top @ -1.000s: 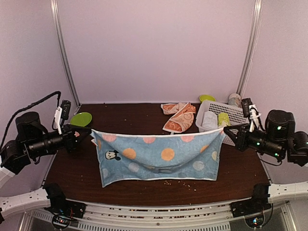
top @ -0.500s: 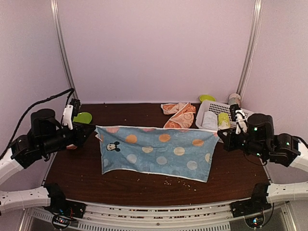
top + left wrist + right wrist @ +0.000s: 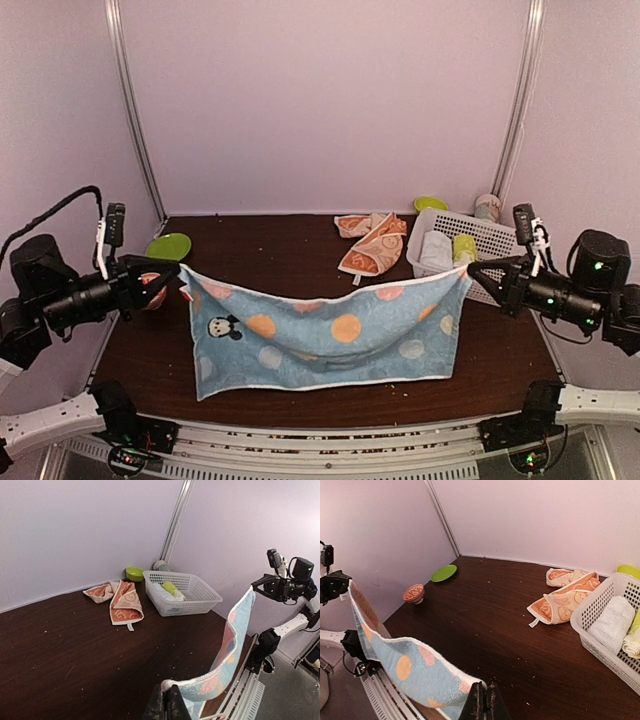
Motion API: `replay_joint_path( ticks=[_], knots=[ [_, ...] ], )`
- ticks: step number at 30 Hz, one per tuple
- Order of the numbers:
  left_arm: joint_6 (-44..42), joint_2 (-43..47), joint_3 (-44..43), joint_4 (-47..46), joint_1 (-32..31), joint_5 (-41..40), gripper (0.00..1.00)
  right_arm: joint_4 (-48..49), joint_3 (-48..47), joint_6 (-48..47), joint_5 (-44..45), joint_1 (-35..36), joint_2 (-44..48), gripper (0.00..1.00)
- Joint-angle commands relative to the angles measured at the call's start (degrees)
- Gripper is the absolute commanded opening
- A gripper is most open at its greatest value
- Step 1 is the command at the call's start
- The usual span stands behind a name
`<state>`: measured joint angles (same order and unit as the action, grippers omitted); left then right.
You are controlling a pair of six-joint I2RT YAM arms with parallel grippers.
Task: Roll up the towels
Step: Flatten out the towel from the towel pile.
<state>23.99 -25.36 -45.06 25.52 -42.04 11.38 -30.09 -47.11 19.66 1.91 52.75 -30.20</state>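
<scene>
Blue towel (image 3: 330, 335) sags between left end effector (image 3: 172, 277) and right end effector (image 3: 472, 273).

The blue towel (image 3: 330, 340) hangs in front of the worktop (image 3: 280, 250) and hides the part behind it. The little orange bowl (image 3: 152, 290) is partly hidden behind the left jaws. The right wrist view cuts off the basket (image 3: 594, 646) at its edge. A small pale cup stands behind the basket.
</scene>
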Motion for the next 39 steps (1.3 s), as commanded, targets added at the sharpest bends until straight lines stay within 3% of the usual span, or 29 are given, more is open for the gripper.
replay_joint_path(
  ticks=[1,4,7,16,24,39],
  knots=[
    [-1.9,-8.5,4.2,-6.8,0.3,-7.2,0.00,3.7,2.9,3.2,6.7,-4.0,-11.3,0.00],
    [-0.8,-14.4,7.8,-13.9,0.6,-15.0,0.00,8.1,5.3,8.7,7.1,-9.9,-19.1,0.00],
    [-0.3,-19.0,10.7,-19.4,1.8,-19.7,0.00,13.2,7.6,10.5,9.6,-11.3,-24.7,0.00],
    [1.7,-22.5,17.6,-28.0,7.9,-21.2,0.00,19.2,7.7,7.8,13.3,-12.2,-36.0,0.00],
    [2.8,-25.1,18.7,-30.2,7.9,-19.7,0.00,21.3,8.3,8.1,13.1,-12.9,-38.2,0.00],
    [2.5,-29.2,19.8,-33.8,7.9,-14.7,0.00,16.7,5.0,2.3,17.8,-13.2,-35.2,0.00]
  ],
)
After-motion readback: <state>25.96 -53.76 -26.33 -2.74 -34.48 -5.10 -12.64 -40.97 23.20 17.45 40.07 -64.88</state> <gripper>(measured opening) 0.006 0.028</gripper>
